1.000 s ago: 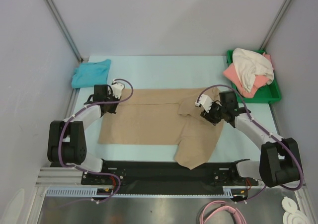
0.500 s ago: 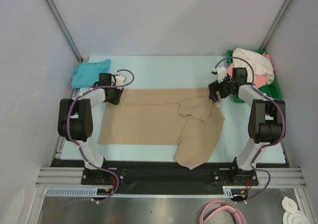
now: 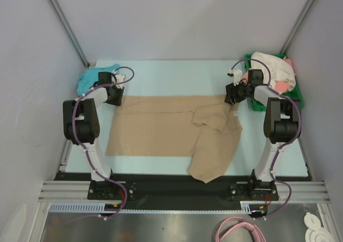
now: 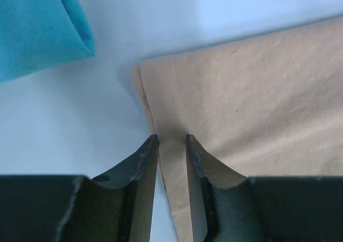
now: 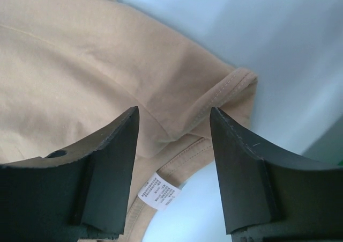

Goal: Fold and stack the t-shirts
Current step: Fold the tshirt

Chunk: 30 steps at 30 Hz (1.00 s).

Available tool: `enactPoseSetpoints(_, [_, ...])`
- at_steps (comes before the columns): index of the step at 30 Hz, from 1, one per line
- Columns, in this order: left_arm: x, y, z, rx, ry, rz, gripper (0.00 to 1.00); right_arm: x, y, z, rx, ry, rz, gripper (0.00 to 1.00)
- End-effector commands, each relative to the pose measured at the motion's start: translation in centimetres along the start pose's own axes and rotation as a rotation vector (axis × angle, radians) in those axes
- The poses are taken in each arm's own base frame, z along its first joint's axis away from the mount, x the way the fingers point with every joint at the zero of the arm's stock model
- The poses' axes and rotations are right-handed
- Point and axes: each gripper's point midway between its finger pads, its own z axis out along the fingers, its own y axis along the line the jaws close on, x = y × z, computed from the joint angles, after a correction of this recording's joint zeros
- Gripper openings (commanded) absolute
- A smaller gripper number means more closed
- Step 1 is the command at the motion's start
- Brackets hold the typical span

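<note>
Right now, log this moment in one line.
left hand: narrowly open over far-left corner of tan t-shirt | right hand: open over its far-right corner | nothing held

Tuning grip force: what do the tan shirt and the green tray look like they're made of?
Tan shirt: soft matte knit, likely cotton. It creases and folds, and it has stitched hems and a sewn-in label. Green tray: rigid and smooth, probably moulded plastic, with uniform colour and a straight raised rim.

Spread shirt (image 3: 161, 129) center; folded shirt (image 3: 86, 83) back-L; shirts (image 3: 273, 73) in tray (image 3: 292, 103) back-R
</note>
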Motion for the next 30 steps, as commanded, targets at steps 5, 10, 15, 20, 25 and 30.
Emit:
enactPoseSetpoints(5, [-0.9, 0.7, 0.9, 0.019, 0.037, -0.06, 0.32, -1.7, -1.4, 0.7, 0.008, -0.006, 0.033, 0.48])
enactPoseSetpoints(10, [-1.0, 1.0, 1.5, 0.029, 0.052, -0.072, 0.07, -1.7, -1.8, 1.2, 0.008, 0.015, 0.045, 0.14])
enactPoseSetpoints(15, [-1.0, 1.2, 1.6, 0.028, 0.055, -0.075, 0.0, -1.6, -2.5, 1.8, 0.016, 0.045, 0.062, 0.0])
enactPoseSetpoints(20, [-1.2, 1.4, 1.5, 0.016, 0.051, -0.074, 0.0, -1.9, -2.9, 2.0, 0.029, 0.046, 0.058, 0.0])
enactPoseSetpoints(25, [-2.2, 1.8, 1.8, 0.015, 0.048, -0.072, 0.0, -2.6, -4.0, 2.1, 0.059, 0.035, 0.04, 0.0])
enactPoseSetpoints(30, [-3.5, 2.2, 2.4, 0.021, 0.048, -0.081, 0.0, -2.7, -4.6, 2.9, 0.06, 0.044, 0.049, 0.0])
